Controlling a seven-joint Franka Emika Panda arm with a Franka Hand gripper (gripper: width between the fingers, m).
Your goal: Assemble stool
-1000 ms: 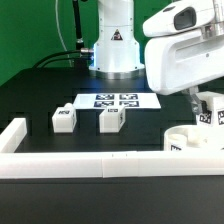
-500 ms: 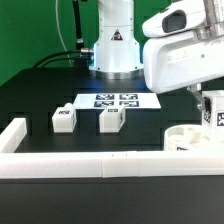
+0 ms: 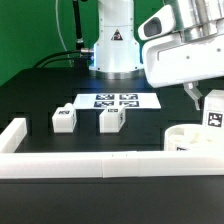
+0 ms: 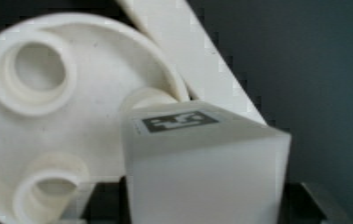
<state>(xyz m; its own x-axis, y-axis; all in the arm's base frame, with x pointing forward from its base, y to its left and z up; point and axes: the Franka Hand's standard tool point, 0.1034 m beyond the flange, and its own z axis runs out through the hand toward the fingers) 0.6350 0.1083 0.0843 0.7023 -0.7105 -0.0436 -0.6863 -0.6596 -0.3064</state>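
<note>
The round white seat [image 3: 190, 142] lies at the exterior view's right, against the border rail, with its sockets up. My gripper [image 3: 212, 112] is shut on a white blocky leg [image 3: 214, 113] and holds it upright in a socket of the seat. In the wrist view the leg [image 4: 205, 170] fills the space between my dark fingers [image 4: 105, 205], in the seat [image 4: 57, 110] with two round sockets showing. Two more legs [image 3: 64, 119] [image 3: 110, 120] lie on the black table left of centre.
The marker board [image 3: 116, 101] lies flat in front of the robot base [image 3: 116, 50]. The long white border rail [image 3: 90, 165] runs along the front, with a short arm [image 3: 14, 133] at the left.
My gripper has stayed at the same height and place with the leg in it. The seat and the two loose legs have not moved.
</note>
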